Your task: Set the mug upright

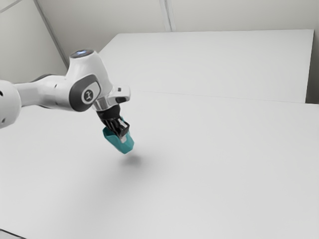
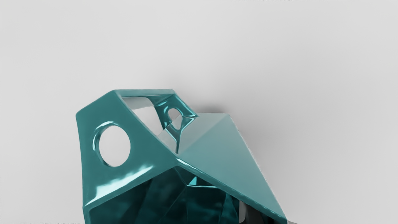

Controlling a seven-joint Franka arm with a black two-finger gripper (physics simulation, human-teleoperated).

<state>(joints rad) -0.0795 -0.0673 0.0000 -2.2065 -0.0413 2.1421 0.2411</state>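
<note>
Well, exterior view first. The gripper (image 1: 123, 135) points down over the table (image 1: 214, 164), toward the exterior view's left, its fingers at the mug (image 1: 119, 145). Mug tilted, teal, raised off the surface; soft shadow (image 1: 132, 160) beneath it, apart from its lowest corner. Fingers closed on the mug's wall, holding it. Open white table on the near side and broadly to the exterior view's right. On the far side a thin seam (image 1: 224, 96) crosses the white; past it a pale panel (image 1: 219, 62) ends in a straight far edge and a right-hand edge. Cannot tell whether that panel lies flat or stands.

Wrist view next. Mug close below the hand, its dark mouth turned partly toward the camera. One finger (image 2: 253, 214) shows inside the mouth, against the wall; a sliver of the other sits outside that same wall. Faceted sides, round holes through the handle (image 2: 88, 133). Pale table around the mug.
</note>
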